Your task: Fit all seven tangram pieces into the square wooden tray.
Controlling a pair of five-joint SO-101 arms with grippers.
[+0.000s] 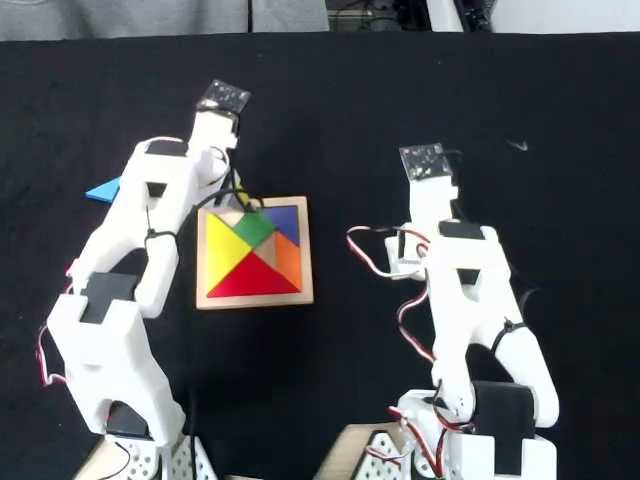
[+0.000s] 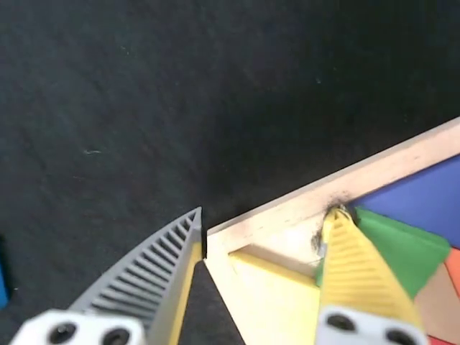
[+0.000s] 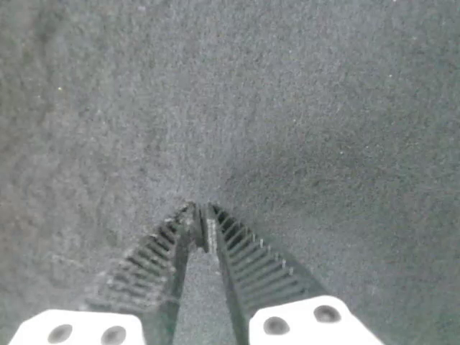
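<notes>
Wood, most likely, painted: blue triangle [image 1: 103, 189] looks flat, thin, light and stiff, not fragile, probably slick on its face. Lies loose on the black cloth [image 1: 520, 90], well apart from the wooden tray [image 1: 255, 301], on the far side of the left arm from it. Best pinched across two opposite edges near the middle, pads flat against the sides. No lip to hook, so a half-hearted squeeze likely just shoves it along the cloth.

Already in the tray: yellow triangle [image 1: 220, 255], red triangle [image 1: 255, 282], green piece [image 1: 255, 226], dark blue piece [image 1: 284, 220], orange piece [image 1: 288, 258], tan piece [image 1: 262, 260] at the centre. Bare tray floor at the corner under the left arm, judged to be the slot left to fill.

Left gripper [image 2: 266, 213]: spread wide, grasping nothing. Straddles that tray corner, one finger [image 2: 172, 266] outside the rim above the cloth, the other finger [image 2: 352, 266] inside, over the seam of yellow and green. Cannot tell whether it touches the pieces.

Right gripper [image 3: 201, 210]: clenched tip to tip, nothing between. Points down at bare cloth, well to the right of the tray.
</notes>
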